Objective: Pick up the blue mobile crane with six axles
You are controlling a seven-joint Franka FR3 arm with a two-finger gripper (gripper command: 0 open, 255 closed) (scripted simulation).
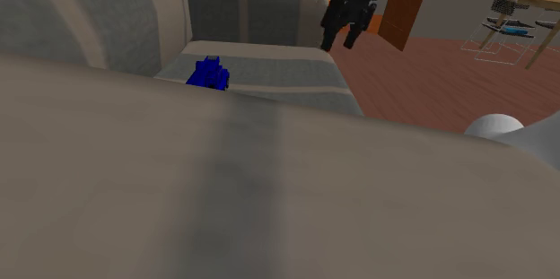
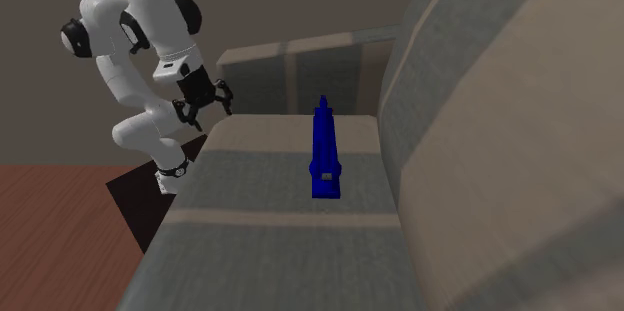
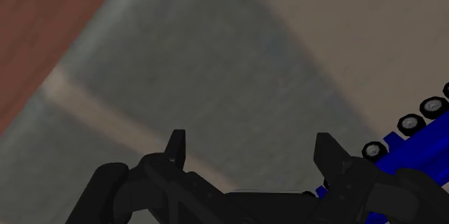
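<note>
Closest to the shoulder camera I see a broad upholstered part of the grey sofa with beige stripes (image 1: pixel 269 196). On the sofa's seat lies the long blue mobile crane toy (image 2: pixel 323 151), close along the backrest. In the wrist view a row of its grey wheels shows. My black two-finger hand (image 3: pixel 250 143) is open: the fingers stand apart with nothing between them. It hangs above the seat near the crane, without touching it. Beyond the sofa is a reddish-brown wooden floor (image 1: pixel 422 80).
</note>
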